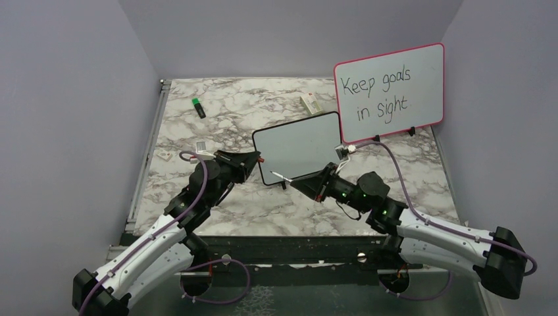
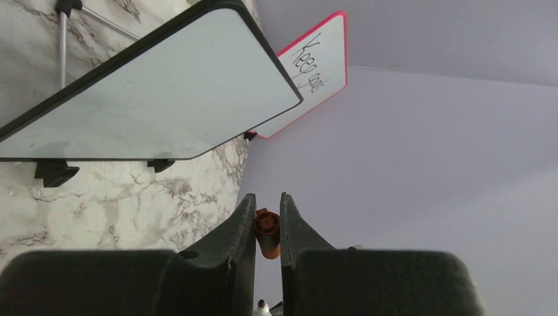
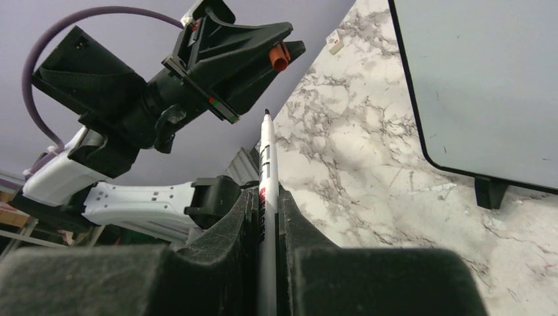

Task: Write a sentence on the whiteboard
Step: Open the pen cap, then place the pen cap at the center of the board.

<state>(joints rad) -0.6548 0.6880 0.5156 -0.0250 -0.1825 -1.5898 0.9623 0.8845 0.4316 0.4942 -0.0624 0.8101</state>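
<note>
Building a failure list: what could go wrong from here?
1. The whiteboard stands propped on small feet; tip pressure may push it back or over.
2. The marker juts far past the right pincer, so it may pivot when pressed.
3. The left pincer, holding the cap, sits near the marker tip; the arms could clash.

pink-framed board [image 1: 388, 92] and green marker [image 1: 198, 108] sit well apart on the marble table [image 1: 230, 125].

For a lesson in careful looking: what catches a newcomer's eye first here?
The pink-framed board with black handwriting, propped at the back right, stands out. In front stands a blank, black-framed rectangular whiteboard. The jaws of the right arm clamp a white marker pen; those of the left arm, an orange cap.
</note>
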